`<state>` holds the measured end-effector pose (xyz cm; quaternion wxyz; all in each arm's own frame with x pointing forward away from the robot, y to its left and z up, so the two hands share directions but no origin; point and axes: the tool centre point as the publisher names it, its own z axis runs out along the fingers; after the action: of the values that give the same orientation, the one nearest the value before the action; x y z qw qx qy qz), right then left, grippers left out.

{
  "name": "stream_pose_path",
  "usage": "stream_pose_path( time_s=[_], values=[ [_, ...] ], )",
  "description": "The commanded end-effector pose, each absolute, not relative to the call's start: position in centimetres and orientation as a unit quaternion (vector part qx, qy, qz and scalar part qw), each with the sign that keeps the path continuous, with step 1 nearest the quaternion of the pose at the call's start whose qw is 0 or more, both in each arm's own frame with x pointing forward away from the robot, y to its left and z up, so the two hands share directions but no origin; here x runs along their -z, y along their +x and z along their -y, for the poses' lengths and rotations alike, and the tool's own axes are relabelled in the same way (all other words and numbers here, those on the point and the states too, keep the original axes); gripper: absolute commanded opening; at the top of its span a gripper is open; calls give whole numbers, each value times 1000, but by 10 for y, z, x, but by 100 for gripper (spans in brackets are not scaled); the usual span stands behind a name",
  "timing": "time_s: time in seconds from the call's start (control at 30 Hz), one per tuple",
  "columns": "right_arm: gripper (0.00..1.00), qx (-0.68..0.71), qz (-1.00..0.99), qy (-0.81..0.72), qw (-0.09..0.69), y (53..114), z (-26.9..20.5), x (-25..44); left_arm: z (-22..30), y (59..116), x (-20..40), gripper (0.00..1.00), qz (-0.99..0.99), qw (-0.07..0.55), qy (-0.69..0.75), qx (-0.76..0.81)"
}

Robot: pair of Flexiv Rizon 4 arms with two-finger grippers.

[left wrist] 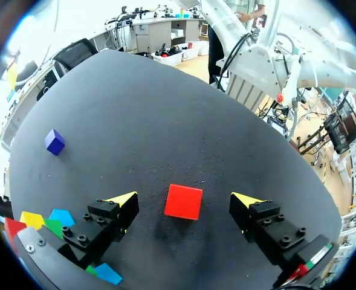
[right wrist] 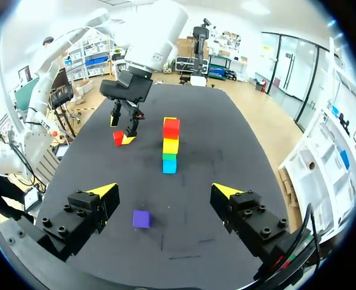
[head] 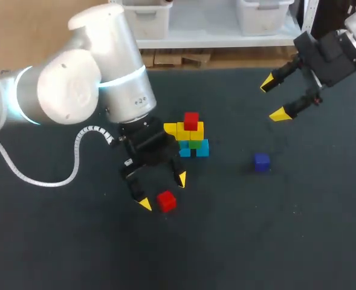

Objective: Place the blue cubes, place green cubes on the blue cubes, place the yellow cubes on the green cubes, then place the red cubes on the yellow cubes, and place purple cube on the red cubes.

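Note:
A stack of cubes (head: pixel 191 138) stands mid-table: blue at the bottom, green, then yellow, with one red cube (head: pixel 191 120) on top. A loose red cube (head: pixel 166 201) lies on the mat in front of it. My left gripper (head: pixel 163 191) hangs open over that cube, which sits between the fingers (left wrist: pixel 184 201) untouched. A purple cube (head: pixel 262 161) lies alone to the right, ahead of my right gripper (right wrist: pixel 159 193) in its wrist view (right wrist: pixel 141 219). The right gripper (head: pixel 273 98) is open and empty, high at the back right.
The dark mat (head: pixel 274 241) covers the table. The left arm's white cable (head: pixel 38 175) loops over the mat at the left. The stack (right wrist: pixel 170 145) shows as a narrow column in the right wrist view.

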<state>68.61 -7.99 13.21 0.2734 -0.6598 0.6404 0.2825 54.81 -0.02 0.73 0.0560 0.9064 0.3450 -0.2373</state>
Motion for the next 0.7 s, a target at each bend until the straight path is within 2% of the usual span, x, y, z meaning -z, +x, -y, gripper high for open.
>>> stream_pose_path(
  time_s=[0.03,0.07,0.13,0.27,0.4,0.57,0.67,0.7],
  values=[
    [100,-284,-640,-660,274,687,80,-132,1,552,-3,85,-347,50,904,243],
    [100,-284,-640,-660,274,687,80,-132,1,552,-3,78,-347,50,904,243],
    [100,-284,-640,-660,274,687,80,-132,1,552,-3,74,-350,50,903,246],
    [100,-284,-640,-660,274,687,80,-132,1,553,-2,47,-351,50,902,247],
    [100,-284,-640,-660,274,687,80,-132,1,553,-1,44,-351,48,902,248],
    [100,-284,-640,-660,274,687,80,-132,-1,551,0,31,-353,44,901,250],
    [100,-284,-640,-660,274,687,80,-132,-3,550,-1,14,-361,46,897,250],
    [100,-284,-640,-660,274,687,80,-132,-4,550,-2,3,-367,48,895,248]
  ],
)
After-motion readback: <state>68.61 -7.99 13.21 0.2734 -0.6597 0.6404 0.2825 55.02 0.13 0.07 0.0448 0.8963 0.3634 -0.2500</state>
